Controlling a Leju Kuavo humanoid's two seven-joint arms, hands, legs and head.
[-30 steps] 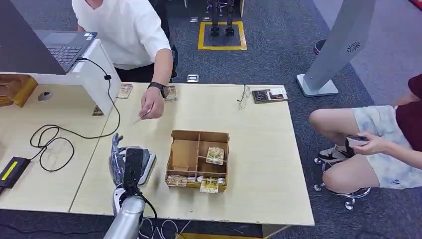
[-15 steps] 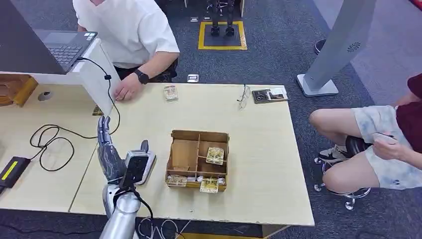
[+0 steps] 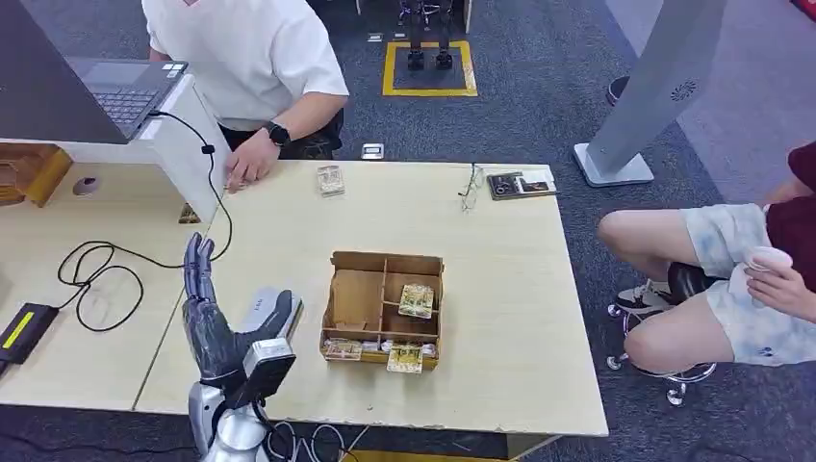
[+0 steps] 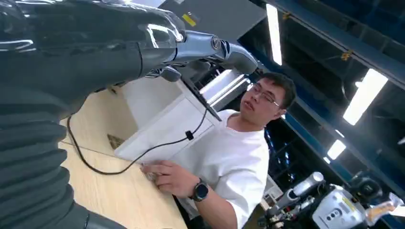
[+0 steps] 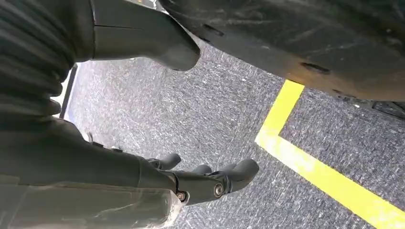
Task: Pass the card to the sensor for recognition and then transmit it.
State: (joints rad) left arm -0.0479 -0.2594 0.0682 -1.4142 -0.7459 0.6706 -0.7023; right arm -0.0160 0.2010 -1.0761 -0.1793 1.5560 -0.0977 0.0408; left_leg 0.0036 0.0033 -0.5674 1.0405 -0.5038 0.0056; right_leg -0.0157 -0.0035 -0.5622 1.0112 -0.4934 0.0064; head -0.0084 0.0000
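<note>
My left hand (image 3: 210, 313) stands upright above the table's near left part, fingers straight and spread, holding nothing. In the left wrist view its fingers (image 4: 210, 46) point toward the person. The white sensor (image 3: 256, 306) lies on the table right behind the palm, partly hidden. One card (image 3: 330, 180) lies near the far edge, and other cards (image 3: 416, 300) sit in the wooden box (image 3: 358, 294). My right hand (image 5: 191, 183) hangs over the grey carpet with fingers loosely bent and nothing in it.
A person in a white shirt (image 3: 245, 58) rests a hand (image 3: 250, 166) on the far table edge beside the white laptop stand (image 3: 183, 144). A black cable (image 3: 96, 269) loops at the left. Glasses (image 3: 471, 185) lie far right. A seated person (image 3: 731, 279) is right of the table.
My left hand rose and drew back toward me, its fingers now pointing up. The person's hand withdrew from mid-table to the far edge by the stand.
</note>
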